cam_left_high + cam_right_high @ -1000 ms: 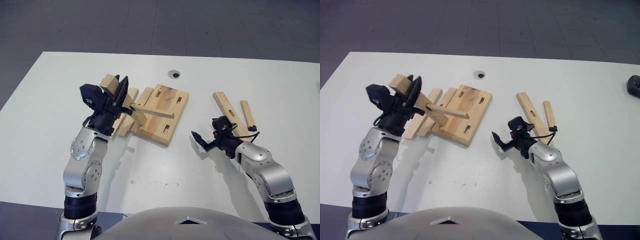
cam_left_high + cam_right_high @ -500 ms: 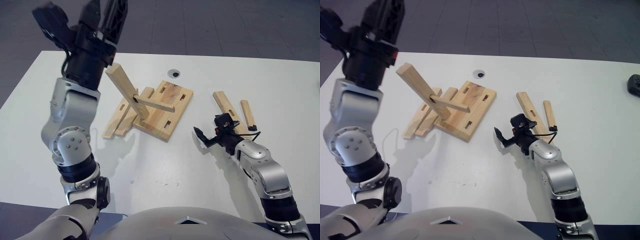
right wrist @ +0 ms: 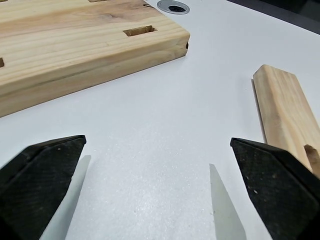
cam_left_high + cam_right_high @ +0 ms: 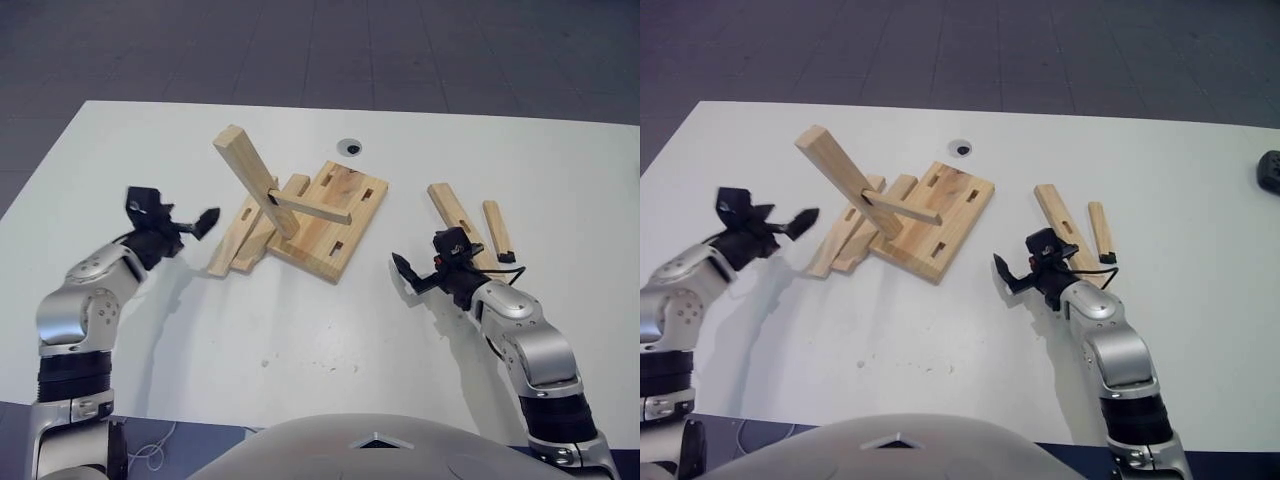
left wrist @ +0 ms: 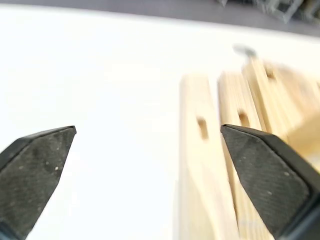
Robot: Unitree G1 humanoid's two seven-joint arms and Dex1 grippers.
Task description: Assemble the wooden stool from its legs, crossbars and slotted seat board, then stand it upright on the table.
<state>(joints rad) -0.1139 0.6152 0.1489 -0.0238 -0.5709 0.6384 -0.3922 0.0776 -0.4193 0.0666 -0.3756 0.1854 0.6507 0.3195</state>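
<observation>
While both arms sit low over the white table [image 4: 300, 335], neither gripper holds a part.

1. Right gripper [image 4: 418, 276]: positioned near the front-right edge of the seat board [image 4: 338, 215], between that board and a slotted leg [image 4: 452, 222]. Jaws are released and spread wide; the right wrist view shows only bare table between the fingers [image 3: 45, 175].
2. Left gripper [image 4: 172, 222]: positioned to the left of the wooden parts, apart from them. Jaws are released and spread wide, aimed toward two flat legs [image 4: 240, 238].
3. Flat legs: lying side by side on the table, touching the left edge of the seat board.
4. Seat board: lying flat at the middle of the table, slots facing up.
5. Tilted leg [image 4: 250, 168]: its lower end is at the seat board's left edge and its upper end leans up and to the left. A crossbar [image 4: 315, 208] is seated in it and runs out over the seat board.
6. Right-hand parts: the slotted leg and a short bar [image 4: 495, 228] lie flat, just beside each other.
7. Round insert [image 4: 349, 147]: set in the table beyond the seat board.
</observation>
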